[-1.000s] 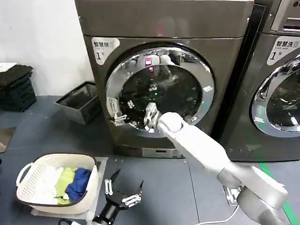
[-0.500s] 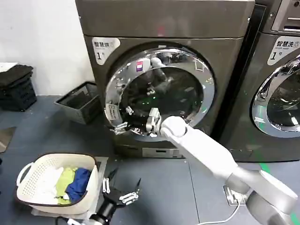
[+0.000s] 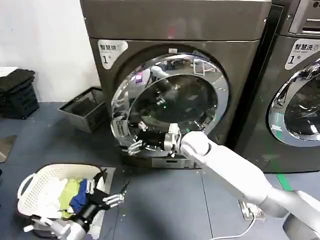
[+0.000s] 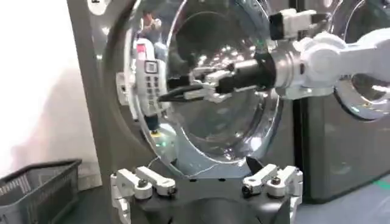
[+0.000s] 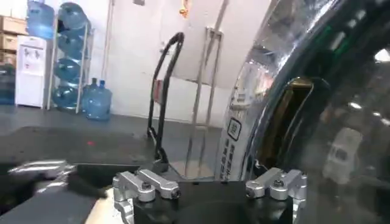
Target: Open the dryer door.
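Partly done, by the look of it: the door (image 3: pixel 167 102) on the plain-topped dryer (image 3: pixel 175 25) is off its seat, with the latch edge on the robot's left tilted out from the front panel and a dark gap visible behind the chrome ring. It is only ajar, far from swung wide.

The right gripper (image 3: pixel 136 144) is at the ring's lower left edge, arm reaching in from the right. In the left wrist view the right gripper (image 4: pixel 183 90) has its fingers apart, tips beside the white label strip (image 4: pixel 150 76) on the ring. I cannot tell whether a finger hooks behind the edge or just touches it. The right wrist view looks along the door (image 5: pixel 317 91), chrome rim close by and the room behind it.

The left gripper (image 3: pixel 107 197) is low near the floor, beside the laundry basket (image 3: pixel 30 182), fingers spread and holding nothing; it has been moving left toward the basket.

What's left, as I judge it: keep drawing the latch edge out and round on its right-hand hinge until the opening is clear. The second machine (image 3: pixel 300 80) on the right has its door closed and is not involved.
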You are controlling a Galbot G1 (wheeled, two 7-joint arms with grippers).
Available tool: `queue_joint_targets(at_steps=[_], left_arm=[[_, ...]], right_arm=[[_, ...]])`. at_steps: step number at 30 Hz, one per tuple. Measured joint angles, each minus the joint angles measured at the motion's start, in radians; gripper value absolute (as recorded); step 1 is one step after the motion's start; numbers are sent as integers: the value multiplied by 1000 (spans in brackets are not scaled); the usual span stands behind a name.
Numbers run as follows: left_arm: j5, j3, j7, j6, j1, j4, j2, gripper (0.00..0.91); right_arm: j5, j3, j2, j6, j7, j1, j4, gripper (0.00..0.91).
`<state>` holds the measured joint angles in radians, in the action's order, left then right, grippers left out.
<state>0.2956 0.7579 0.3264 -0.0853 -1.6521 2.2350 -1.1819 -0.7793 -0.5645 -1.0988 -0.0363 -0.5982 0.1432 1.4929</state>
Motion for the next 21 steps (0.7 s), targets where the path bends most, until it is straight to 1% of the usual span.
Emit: queue_joint_targets(at_steps=[5,10,16,21], left_arm=[[47,78,-2,4,31,-31,30,907],[65,108,-9,-3,64,-58,44,907],[88,105,-11,-13,104,-77,61,907],[93,81,-18,-14,129,-94,80,907]], right_arm=[[3,10,38,-8,-16,31,63,907],[5,31,82,-16,-36,66,121,907],[8,71,154,-49,-93,123,198,907],[5,112,211,-93,-174,180,243,907]])
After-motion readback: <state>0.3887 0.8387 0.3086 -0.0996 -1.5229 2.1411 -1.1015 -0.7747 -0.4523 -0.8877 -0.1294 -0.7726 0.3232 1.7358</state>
